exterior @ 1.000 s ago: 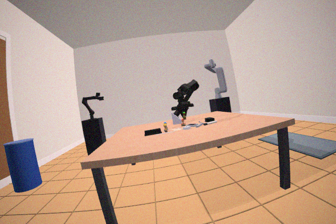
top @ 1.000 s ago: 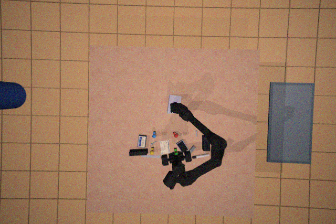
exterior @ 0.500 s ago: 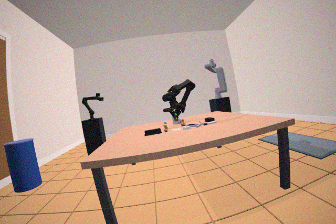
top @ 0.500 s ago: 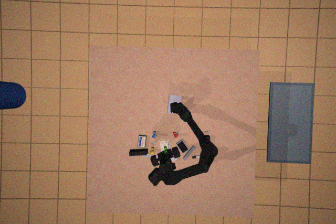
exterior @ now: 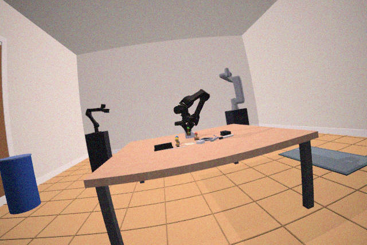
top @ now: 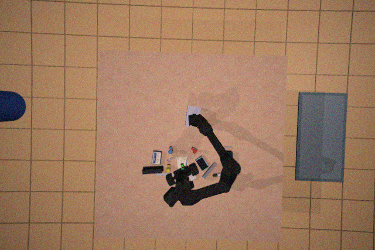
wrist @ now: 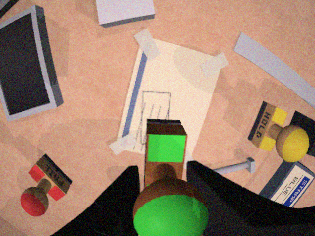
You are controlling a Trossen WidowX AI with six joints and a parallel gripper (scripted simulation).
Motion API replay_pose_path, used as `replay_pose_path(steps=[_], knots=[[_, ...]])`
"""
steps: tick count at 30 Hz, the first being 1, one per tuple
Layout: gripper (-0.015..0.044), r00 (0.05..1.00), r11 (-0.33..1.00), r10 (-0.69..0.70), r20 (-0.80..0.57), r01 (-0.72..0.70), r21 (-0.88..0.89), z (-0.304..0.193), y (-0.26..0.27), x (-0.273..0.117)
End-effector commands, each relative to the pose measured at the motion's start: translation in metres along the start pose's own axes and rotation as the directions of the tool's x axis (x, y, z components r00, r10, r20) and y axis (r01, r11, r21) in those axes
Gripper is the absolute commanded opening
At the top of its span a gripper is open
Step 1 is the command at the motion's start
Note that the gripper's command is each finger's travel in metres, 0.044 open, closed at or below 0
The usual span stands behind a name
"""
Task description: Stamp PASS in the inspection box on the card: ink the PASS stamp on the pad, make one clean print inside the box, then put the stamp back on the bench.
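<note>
As we go left to right in the wrist view, we judge the taped card [top: 182, 160] [exterior: 188, 143] [wrist: 189, 93] thin and best left ungripped, while our nearly closed gripper [top: 182, 171] [exterior: 188, 132] [wrist: 161, 172] above its near edge clasps the rigid, light green-topped stamp [top: 182, 165] [wrist: 166, 149], best held by its neck.
</note>
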State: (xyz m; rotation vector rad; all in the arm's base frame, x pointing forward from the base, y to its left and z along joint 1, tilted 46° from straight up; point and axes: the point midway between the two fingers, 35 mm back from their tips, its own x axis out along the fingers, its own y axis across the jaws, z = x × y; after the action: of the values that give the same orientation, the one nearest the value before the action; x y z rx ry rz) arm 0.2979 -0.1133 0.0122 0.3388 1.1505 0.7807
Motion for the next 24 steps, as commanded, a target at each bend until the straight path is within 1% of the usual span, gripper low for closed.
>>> replay_pose_path(steps=[1, 24], knots=[[0.0, 1.0, 1.0, 0.0, 0.001, 0.0, 0.005, 0.0, 0.0, 0.003], [0.0, 1.0, 1.0, -0.001, 0.005, 0.001, 0.006, 0.0, -0.001, 0.018]])
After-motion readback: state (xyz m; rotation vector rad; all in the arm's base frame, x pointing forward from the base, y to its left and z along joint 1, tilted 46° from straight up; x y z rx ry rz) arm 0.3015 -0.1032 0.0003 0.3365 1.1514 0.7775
